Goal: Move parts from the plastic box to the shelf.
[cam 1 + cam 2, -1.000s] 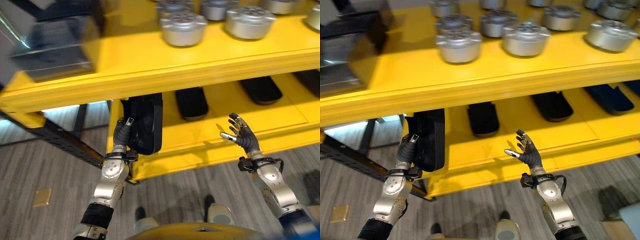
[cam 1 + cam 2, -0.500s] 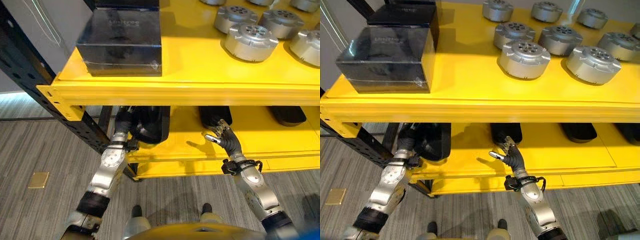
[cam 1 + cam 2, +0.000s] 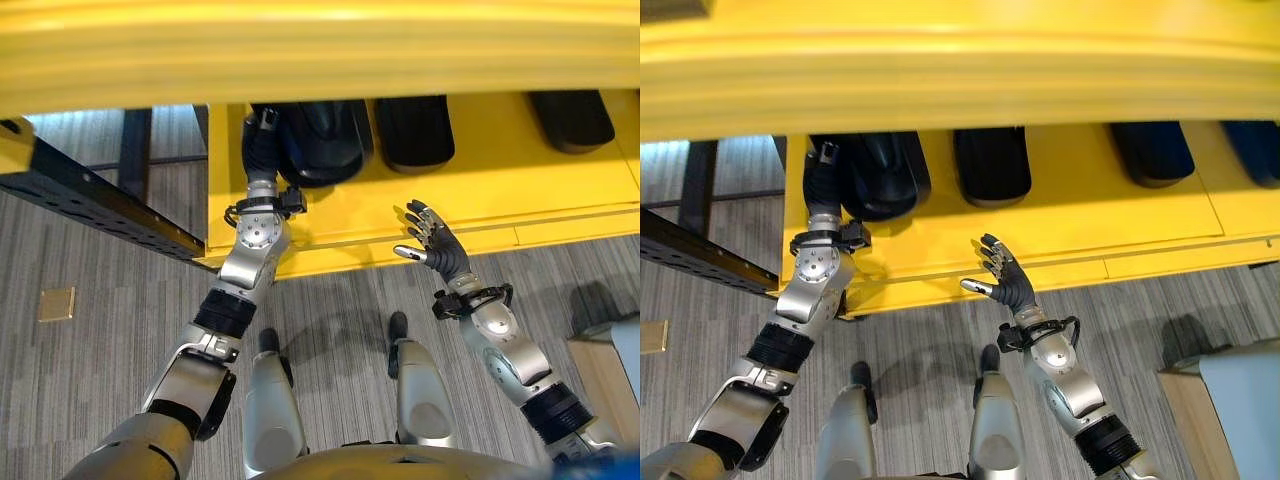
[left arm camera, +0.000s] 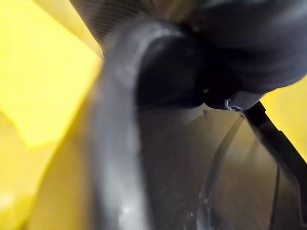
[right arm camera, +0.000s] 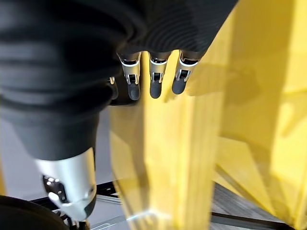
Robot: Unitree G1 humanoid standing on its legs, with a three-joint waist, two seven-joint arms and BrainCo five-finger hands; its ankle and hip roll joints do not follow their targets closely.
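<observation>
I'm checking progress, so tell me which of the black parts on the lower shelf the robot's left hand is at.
The leftmost black part, at the shelf's left end; the left hand reaches onto it, while the others lie untouched farther right.

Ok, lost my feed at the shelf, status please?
Left robot hand on black part on lower shelf, fingers hidden. Right robot hand open, empty. Nothing blocking.

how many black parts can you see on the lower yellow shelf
4 in the right eye view: the black part at the left hand, a second beside it, a third, and a fourth cut by the right edge. The upper shelf beam may hide more.
</observation>
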